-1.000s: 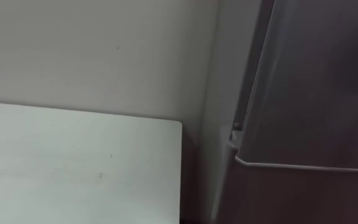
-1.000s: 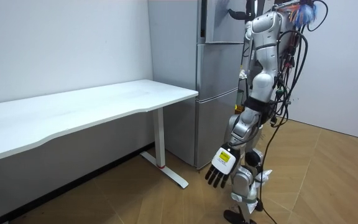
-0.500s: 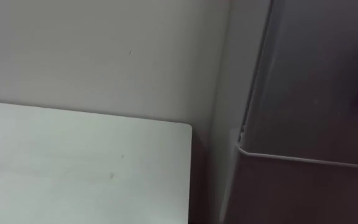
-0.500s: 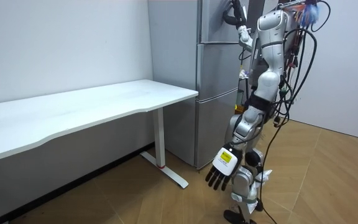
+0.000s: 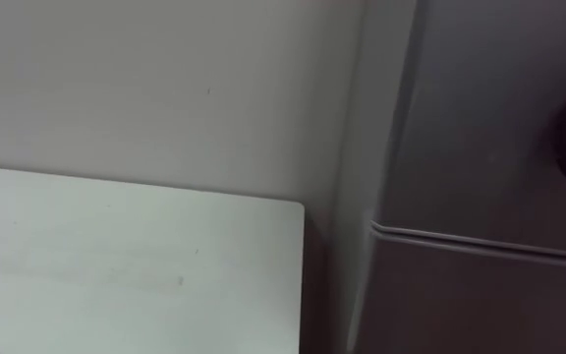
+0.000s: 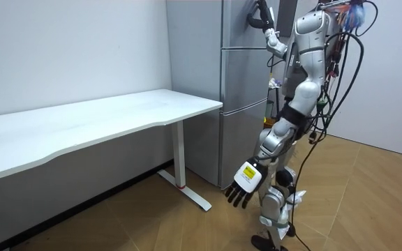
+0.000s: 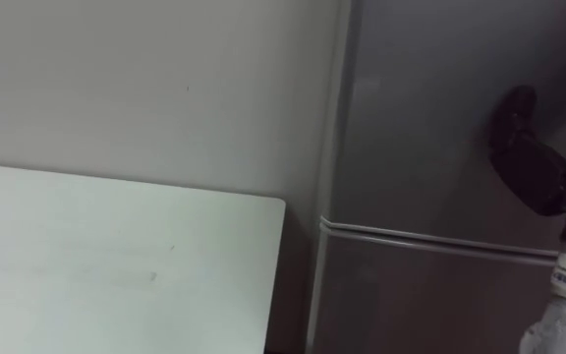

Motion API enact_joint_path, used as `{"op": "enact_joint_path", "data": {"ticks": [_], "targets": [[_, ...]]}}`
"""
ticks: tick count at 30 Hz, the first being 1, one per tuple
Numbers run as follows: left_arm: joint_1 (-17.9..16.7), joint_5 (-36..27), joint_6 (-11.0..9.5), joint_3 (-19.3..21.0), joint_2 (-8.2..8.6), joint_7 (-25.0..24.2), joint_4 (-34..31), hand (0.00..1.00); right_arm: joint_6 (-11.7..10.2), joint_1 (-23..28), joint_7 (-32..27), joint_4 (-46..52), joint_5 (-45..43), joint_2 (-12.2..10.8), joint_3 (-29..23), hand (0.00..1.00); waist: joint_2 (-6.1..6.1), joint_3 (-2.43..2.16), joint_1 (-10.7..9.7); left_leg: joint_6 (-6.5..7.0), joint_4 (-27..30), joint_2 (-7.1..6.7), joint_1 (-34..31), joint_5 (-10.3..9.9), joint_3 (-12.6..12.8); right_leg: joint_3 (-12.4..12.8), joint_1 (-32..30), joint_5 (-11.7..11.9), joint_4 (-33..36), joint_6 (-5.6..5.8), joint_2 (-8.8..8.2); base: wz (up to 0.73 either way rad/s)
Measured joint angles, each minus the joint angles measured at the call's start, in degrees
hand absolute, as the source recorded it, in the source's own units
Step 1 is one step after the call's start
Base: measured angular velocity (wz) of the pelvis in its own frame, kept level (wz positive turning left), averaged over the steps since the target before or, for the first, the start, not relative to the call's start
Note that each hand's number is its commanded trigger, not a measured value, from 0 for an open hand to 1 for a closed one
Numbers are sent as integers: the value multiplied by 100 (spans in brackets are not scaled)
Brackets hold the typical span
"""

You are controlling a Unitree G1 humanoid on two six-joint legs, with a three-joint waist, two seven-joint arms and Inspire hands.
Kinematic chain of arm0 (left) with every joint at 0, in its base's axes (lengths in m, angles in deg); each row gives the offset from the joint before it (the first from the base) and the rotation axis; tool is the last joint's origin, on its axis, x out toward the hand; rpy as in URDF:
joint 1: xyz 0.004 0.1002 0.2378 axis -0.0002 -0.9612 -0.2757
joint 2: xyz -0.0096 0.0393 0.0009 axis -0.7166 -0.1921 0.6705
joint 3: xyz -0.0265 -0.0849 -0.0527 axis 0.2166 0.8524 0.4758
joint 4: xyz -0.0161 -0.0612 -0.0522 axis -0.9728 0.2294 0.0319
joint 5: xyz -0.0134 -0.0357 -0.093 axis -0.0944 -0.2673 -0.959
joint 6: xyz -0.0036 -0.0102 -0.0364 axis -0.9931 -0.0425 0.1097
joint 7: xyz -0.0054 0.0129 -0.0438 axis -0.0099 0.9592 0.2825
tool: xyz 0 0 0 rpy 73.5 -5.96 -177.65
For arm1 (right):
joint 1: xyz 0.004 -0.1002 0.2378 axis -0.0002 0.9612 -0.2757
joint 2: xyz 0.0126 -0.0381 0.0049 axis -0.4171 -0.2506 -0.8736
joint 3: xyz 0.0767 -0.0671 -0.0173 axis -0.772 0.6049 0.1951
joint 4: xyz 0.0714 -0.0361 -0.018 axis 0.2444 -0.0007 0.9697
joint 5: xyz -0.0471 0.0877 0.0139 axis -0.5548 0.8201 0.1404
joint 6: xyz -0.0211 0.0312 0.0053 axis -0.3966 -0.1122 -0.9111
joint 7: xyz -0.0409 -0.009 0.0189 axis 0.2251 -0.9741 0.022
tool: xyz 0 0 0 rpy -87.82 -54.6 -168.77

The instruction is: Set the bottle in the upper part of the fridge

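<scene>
– Bottle, where is it?
– I cannot tell. Right hand (image 7: 531,167), at three o'clock, lies on the upper door of the tall grey metal fridge (image 7: 421,118); its fingers I cannot make out.
– Other hand?
– Left hand (image 6: 241,187) hangs at six o'clock, fingers loose.

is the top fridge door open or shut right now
Shut. The upper door lies flush with the lower door, only a thin seam between, and the right hand is up at its front.
</scene>
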Motion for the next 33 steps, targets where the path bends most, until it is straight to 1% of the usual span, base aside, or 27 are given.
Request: {"op": "enact_joint_path", "data": {"ticks": [1, 5, 9, 12, 14, 18, 20, 22, 29, 33], "targets": [[-8, -7, 55, -36, -3, -2, -7, 0, 0, -32, -2, -76, 0, 18, 11, 0, 0, 0, 2, 3, 32, 0, -20, 2, -14, -22, 3, 8, 0, 0, -5, 8], [8, -5, 163, -129, -3, -19, -32, 0, -10, -185, -15, -457, 0, 109, 47, 0, -3, 1, 14, 21, 111, -5, -63, 18, -43, -67, 15, 52, 4, 17, -26, 5], [13, -3, 178, -163, -3, -39, -32, 0, -7, -357, 14, -858, -11, 141, 79, 0, -15, 6, 40, 42, 187, -16, -85, 28, -69, -90, 40, 72, 10, 77, -46, 4], [1, -7, 205, -163, -3, -113, -32, 0, 65, -437, 67, -1041, -10, 153, 49, 0, -19, 3, 68, 55, 193, -51, -99, 59, -106, -121, 38, 103, 14, 116, -86, 7], [-11, -7, 298, -163, -2, -131, -32, 0, 87, -451, 102, -1197, -3, 228, 35, 0, -20, 3, 126, 82, 194, -78, -100, 85, -122, -126, 41, 137, 11, 142, -106, 2], [-10, -13, 375, -160, -4, -132, -34, 0, 94, -456, 130, -1458, -7, 407, 66, 0, -38, -5, 140, 121, 224, -119, -130, 114, -171, -186, 50, 173, 8, 164, -158, 8], [-14, -16, 401, -153, -27, -126, -34, 0, 127, -455, 150, -1599, -13, 467, 59, 0, -78, -10, 150, 132, 267, -131, -166, 120, -205, -239, 51, 186, 9, 160, -181, 7], [-32, -16, 405, -156, -32, -122, -34, 0, 159, -456, 184, -1683, -12, 468, 36, 0, -102, -27, 158, 142, 284, -141, -179, 126, -226, -253, 53, 191, 8, 160, -190, 5], [-195, -17, 407, -159, -49, -105, -28, 0, 257, -495, 185, -1791, 77, 472, -5, 0, -99, -34, 172, 169, 381, -162, -252, 126, -262, -226, 32, 230, 4, 191, -200, 3], [-205, -13, 407, -135, -49, -118, 25, 0, 257, -493, 186, -1677, 309, 468, -4, 0, -99, -36, 173, 174, 377, -169, -254, 130, -264, -225, 30, 237, 7, 192, -205, 0]]}}
